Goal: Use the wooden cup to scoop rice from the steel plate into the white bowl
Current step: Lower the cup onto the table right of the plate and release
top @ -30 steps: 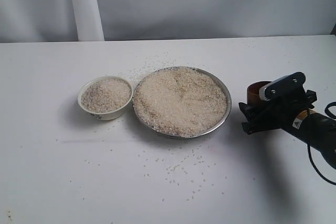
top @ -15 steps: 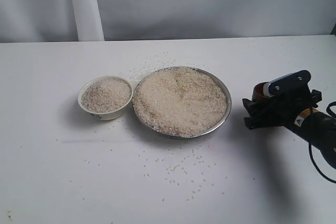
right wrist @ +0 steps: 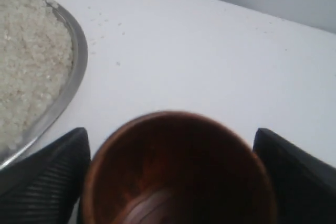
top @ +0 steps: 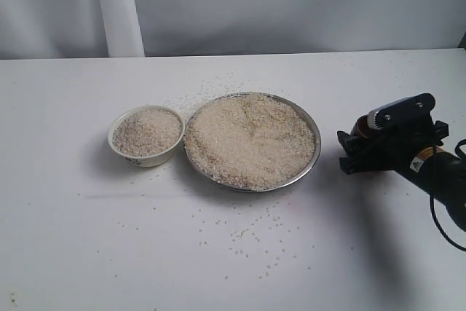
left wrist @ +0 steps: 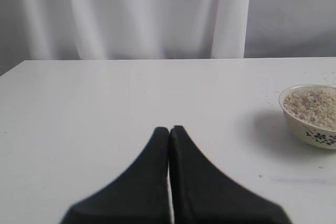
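Note:
The steel plate [top: 317, 145] sits mid-table, heaped with rice [top: 247, 140]. Touching its left side is the white bowl [top: 145, 154], filled with rice [top: 147, 131]. At the right, my right gripper [top: 348, 152] is shut on the wooden cup [top: 360, 127], which the fingers mostly hide. In the right wrist view the cup [right wrist: 178, 182] shows a dark empty interior between the two fingers of the gripper [right wrist: 170, 145], with the plate's rim [right wrist: 73, 72] beside it. My left gripper [left wrist: 169, 129] is shut on nothing, hovering over bare table to the left of the bowl [left wrist: 315, 137].
Loose grains [top: 255, 234] are scattered on the white table in front of the plate and behind it. A pale curtain [top: 116, 5] hangs along the table's far edge. The left arm is outside the exterior view.
The right gripper with the cup has drifted slightly to the right, away from the plate, and a little higher. Plate, bowl and rice have not moved.

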`<state>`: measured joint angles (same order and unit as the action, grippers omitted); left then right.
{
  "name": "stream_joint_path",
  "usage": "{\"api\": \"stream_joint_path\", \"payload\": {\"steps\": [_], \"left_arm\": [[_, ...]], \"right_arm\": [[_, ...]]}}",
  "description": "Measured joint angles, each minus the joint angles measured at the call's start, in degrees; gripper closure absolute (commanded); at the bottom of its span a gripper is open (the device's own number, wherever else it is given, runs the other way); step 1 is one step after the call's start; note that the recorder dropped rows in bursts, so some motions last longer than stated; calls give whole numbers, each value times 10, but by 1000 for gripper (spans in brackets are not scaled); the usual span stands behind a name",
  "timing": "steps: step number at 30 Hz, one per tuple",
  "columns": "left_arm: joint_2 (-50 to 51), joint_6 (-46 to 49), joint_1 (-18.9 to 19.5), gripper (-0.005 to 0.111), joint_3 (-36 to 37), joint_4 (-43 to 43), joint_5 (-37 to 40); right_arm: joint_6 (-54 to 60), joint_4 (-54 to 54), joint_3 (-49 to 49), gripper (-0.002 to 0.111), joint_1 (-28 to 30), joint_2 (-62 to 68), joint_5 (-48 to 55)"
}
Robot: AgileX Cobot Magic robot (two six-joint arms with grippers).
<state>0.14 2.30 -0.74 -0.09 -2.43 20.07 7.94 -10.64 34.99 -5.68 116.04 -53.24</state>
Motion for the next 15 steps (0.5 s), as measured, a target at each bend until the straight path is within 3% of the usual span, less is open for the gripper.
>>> {"api": "stream_joint_path", "payload": {"steps": [9, 12, 15], "left_arm": [[0, 0, 0, 107, 0, 0, 0], [0, 0, 0, 107, 0, 0, 0], [0, 0, 0, 107, 0, 0, 0]], "right_arm": [[-48, -42, -1, 37, 0, -116, 47], [-84, -55, -1, 53, 0, -163, 74], [-116, -64, -1, 79, 0, -209, 105]]}}
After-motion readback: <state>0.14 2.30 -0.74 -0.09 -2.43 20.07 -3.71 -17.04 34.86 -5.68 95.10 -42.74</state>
